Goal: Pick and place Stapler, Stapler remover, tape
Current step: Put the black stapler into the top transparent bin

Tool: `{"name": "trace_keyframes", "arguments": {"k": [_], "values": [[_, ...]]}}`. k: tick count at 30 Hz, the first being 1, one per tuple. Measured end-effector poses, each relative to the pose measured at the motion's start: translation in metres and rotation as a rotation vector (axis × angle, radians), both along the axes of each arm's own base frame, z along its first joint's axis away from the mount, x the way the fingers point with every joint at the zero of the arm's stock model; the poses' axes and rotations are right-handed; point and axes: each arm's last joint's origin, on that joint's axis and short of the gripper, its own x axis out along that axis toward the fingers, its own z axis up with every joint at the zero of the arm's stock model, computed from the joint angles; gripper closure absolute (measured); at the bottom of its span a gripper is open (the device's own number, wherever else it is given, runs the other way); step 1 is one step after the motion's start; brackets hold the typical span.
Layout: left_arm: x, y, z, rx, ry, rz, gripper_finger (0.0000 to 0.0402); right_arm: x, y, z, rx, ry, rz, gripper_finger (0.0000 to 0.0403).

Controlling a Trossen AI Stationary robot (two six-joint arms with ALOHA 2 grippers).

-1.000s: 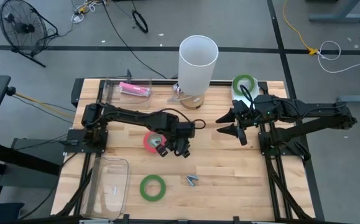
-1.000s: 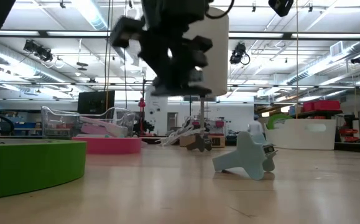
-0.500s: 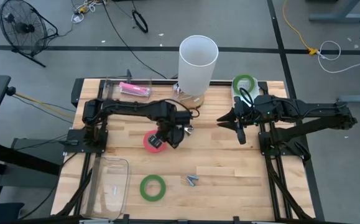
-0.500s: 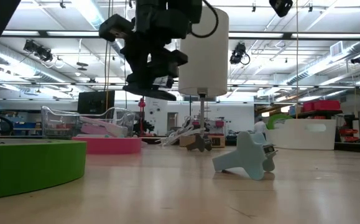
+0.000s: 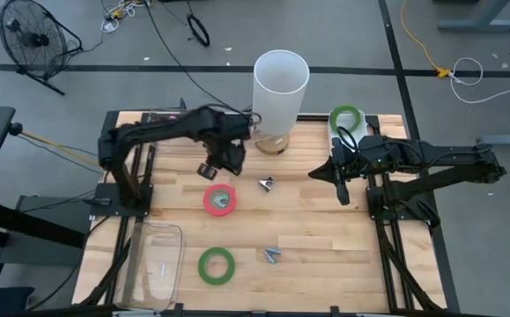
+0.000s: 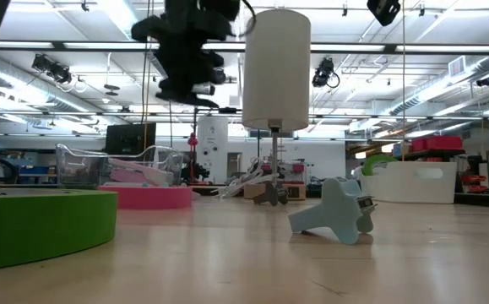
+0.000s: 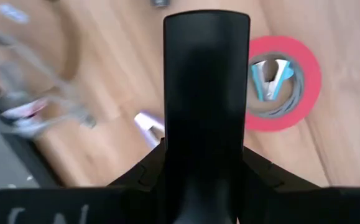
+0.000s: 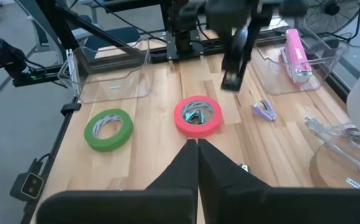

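Observation:
My left gripper (image 5: 216,164) hangs high over the table's left middle part, shut on a long black stapler (image 8: 234,65). The red tape ring (image 5: 219,199) lies flat mid-table with a blue staple remover (image 7: 268,78) inside it. One green ring (image 5: 217,265) lies near the front edge, and another (image 5: 345,117) sits on a white thing at the far right. A dark staple remover (image 5: 266,183) lies right of the red ring, and another (image 5: 272,255) lies near the front. My right gripper (image 5: 318,173) is shut and empty at the right. My left gripper pinches the black stapler between its two fingers, one on each long side (image 7: 167,163), at the end nearer the wrist. The fingers point down and lie along the stapler. It hangs below them, clear of the table, with its free end (image 8: 231,83) lowest.
A tall white cylinder (image 5: 281,84) on a round wooden base stands at the far middle. A clear container (image 5: 158,123) at the far left holds a pink stapler (image 5: 190,128). Another clear container (image 5: 153,264) stands at the near left.
My left gripper has risen and gone from beside the red ring toward the table's far left, still short of the container with the pink stapler. My right gripper's fingers have come together. The tapes have stayed where they were.

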Motion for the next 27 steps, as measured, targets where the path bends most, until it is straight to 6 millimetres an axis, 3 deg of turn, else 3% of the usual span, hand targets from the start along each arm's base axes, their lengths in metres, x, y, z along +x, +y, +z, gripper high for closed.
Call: {"name": "trace_keyframes", "arguments": {"k": [7, 13, 22, 27], "values": [[-0.039, 0.021, 0.037, 0.084, -0.085, 0.106, 0.0277, 0.0, 0.0, 0.0, 0.006, -0.001, -0.003, 0.0401], [-0.063, 0.042, 0.051, 0.119, -0.126, 0.211, 0.0277, 0.0, 0.0, 0.0, 0.006, -0.001, -0.003, 0.0401], [-0.082, 0.083, 0.045, 0.131, -0.094, 0.333, 0.0277, 0.0, 0.0, 0.0, 0.027, -0.001, -0.013, 0.0401], [-0.097, 0.099, 0.028, 0.079, -0.044, 0.407, 0.0277, 0.0, 0.0, 0.0, 0.027, -0.001, -0.013, 0.0401]]}}
